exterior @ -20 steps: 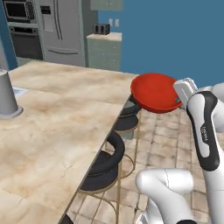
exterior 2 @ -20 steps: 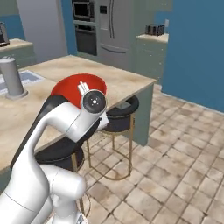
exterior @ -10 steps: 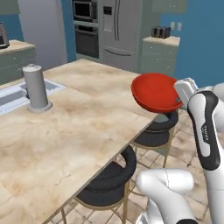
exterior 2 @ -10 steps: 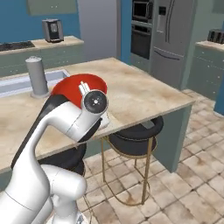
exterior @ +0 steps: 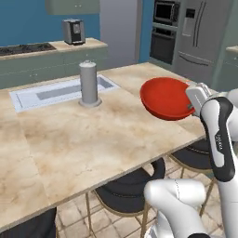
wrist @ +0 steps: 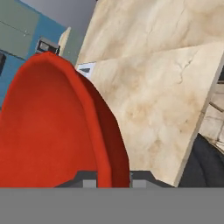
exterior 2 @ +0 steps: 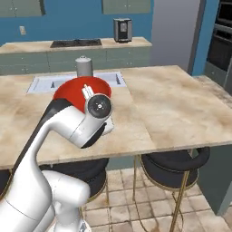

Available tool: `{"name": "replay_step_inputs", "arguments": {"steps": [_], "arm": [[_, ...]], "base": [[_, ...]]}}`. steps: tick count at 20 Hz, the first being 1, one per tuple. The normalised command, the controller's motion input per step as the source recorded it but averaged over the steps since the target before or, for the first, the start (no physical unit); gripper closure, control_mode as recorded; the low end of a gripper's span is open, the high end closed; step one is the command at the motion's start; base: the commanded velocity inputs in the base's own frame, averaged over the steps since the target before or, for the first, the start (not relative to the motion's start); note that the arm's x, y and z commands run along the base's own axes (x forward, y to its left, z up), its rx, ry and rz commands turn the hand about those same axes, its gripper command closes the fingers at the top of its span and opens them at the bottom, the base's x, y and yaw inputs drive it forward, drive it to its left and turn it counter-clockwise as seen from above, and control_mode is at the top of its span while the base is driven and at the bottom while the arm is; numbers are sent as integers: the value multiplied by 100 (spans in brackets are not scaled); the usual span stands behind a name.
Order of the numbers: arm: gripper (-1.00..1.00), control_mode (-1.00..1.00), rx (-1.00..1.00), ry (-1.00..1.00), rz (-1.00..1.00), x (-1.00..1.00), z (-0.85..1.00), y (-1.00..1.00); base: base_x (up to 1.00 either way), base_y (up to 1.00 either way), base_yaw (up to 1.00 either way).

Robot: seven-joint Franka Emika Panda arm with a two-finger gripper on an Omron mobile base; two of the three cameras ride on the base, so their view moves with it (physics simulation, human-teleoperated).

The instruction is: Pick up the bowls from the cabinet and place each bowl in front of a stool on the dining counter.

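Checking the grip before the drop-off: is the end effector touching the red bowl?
Touching. In the hand view the end effector has one tip on each side of the red bowl rim, pinching it.

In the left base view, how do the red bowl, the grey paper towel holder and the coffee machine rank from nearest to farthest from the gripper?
1. Red bowl: held in the gripper.
2. Grey paper towel holder: on the dining counter, beside the sink.
3. Coffee machine: on the back worktop, against the wall.
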Motion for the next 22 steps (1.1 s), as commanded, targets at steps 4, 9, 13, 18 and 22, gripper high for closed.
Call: {"name": "replay_step_inputs", "arguments": {"steps": [4,9,13,18,22], "arm": [[100,100,0,0,0,0,0,0],[100,100,0,0,0,0,0,0],[100,100,0,0,0,0,0,0],[100,100,0,0,0,0,0,0],[100,100,0,0,0,0,0,0]], "base": [[45,41,65],[64,20,59],[71,-1,55],[72,-8,49],[69,-1,35]]}}
